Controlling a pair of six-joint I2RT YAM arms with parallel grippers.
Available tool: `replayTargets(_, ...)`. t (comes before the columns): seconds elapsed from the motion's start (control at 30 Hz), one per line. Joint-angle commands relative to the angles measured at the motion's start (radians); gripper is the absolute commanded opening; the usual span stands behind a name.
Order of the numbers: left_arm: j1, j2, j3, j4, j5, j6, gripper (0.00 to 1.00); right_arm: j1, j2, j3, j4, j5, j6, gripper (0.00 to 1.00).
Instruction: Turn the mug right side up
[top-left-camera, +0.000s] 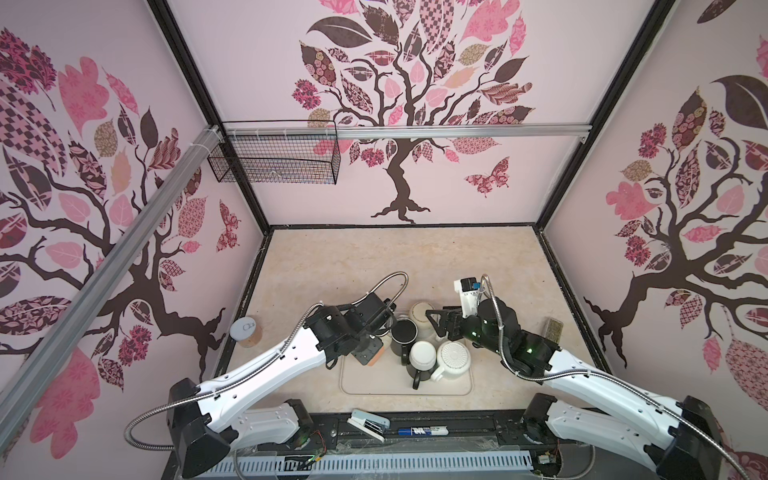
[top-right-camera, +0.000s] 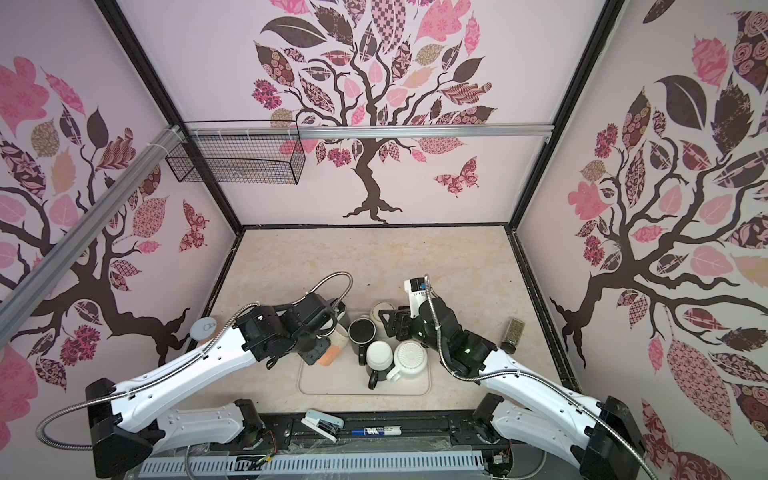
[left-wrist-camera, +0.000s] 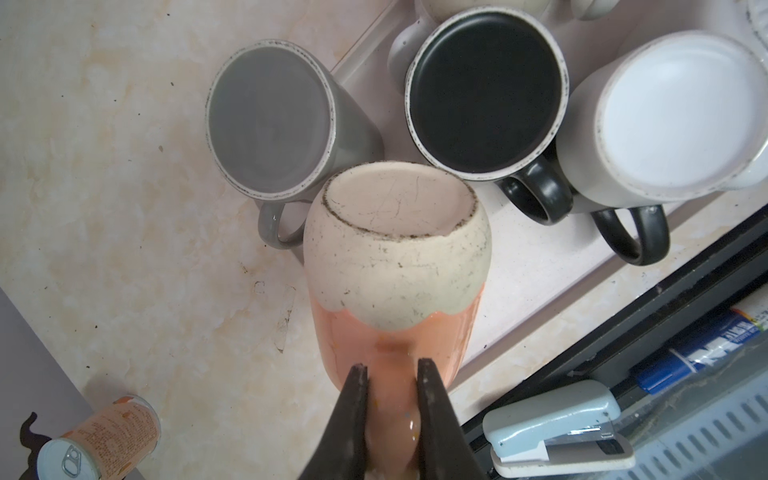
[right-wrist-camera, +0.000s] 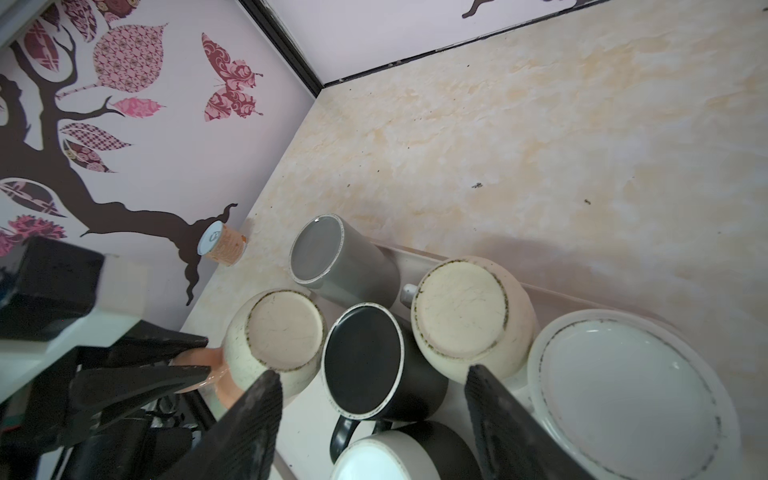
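Note:
The mug (left-wrist-camera: 395, 257), orange with a cream lower part, is held with its scuffed base facing up, at the left edge of the beige tray (top-left-camera: 374, 384). My left gripper (left-wrist-camera: 392, 374) is shut on its orange handle. In both top views the wrist hides most of it; only a part of the mug (top-right-camera: 332, 349) shows. My right gripper (right-wrist-camera: 374, 386) is open and empty above an upside-down black mug (right-wrist-camera: 363, 357). In a top view the right gripper (top-left-camera: 436, 322) hovers over the tray's back.
Other upside-down mugs crowd the tray: grey (left-wrist-camera: 270, 120), cream (top-left-camera: 419, 313), dark with a white base (top-left-camera: 423, 355), and a white ribbed one (top-left-camera: 455, 357). A can (top-left-camera: 247, 330) stands left, a jar (top-left-camera: 552, 328) right. A stapler (top-left-camera: 368, 422) and marker (top-left-camera: 422, 431) lie in front.

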Motion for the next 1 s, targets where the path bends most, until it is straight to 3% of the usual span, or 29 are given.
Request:
replayTargets(0.0,-0.003,-0.025,0.074,0.070,-0.038,-0.060,0.00,0.019,-0.045,-0.021,0.041,-0.046,0.067,0.70)
replayTargets(0.67,-0.004,-0.222,0.071,0.097,0.085,-0.259,0.00,0.081,-0.124,-0.041,0.144,-0.243,0.242,0.68)
replayTargets(0.97,-0.004,-0.262,0.064,0.082,0.015,-0.393,0.00,0.120,-0.084,-0.041,0.176,-0.288,0.268,0.68)
